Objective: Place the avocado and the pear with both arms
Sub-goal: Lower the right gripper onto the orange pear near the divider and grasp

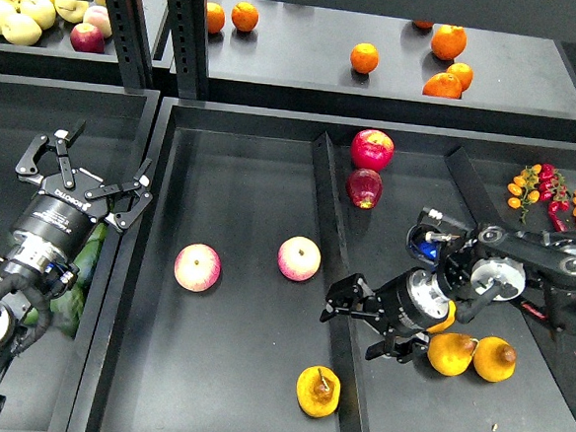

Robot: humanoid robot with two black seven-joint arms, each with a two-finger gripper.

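Head view: a wide black tray (225, 409) fills the middle, split by a raised divider (331, 239) from a second compartment (419, 186) on its right. The wide tray holds two pink-yellow apples (197, 267), apart from each other near its centre, and one yellow-orange pear (317, 390) close to the divider at the near end. The pear lies on its side, its short brown stem and brownish dimple facing up toward the camera and slightly right; its long axis cannot be told. The right compartment holds two red apples (371, 150) at the far end, touching or almost so, and two more yellow pears (452, 353) side by side at the near end. A further bin at far right carries small red and orange peppers (556, 200). Above, a rear shelf (309, 49) has seven oranges (364, 57) scattered on it; the shelf to the left has a heap of pale green-yellow apples (22, 27) with one red among them.

In the left bin (120, 214), green produce (82, 261) shows under the left arm, too hidden to name as the avocado.

The right claw (365, 320) hangs over the divider, fingers spread, empty. The left claw (85, 177) is spread wide, holding nothing.
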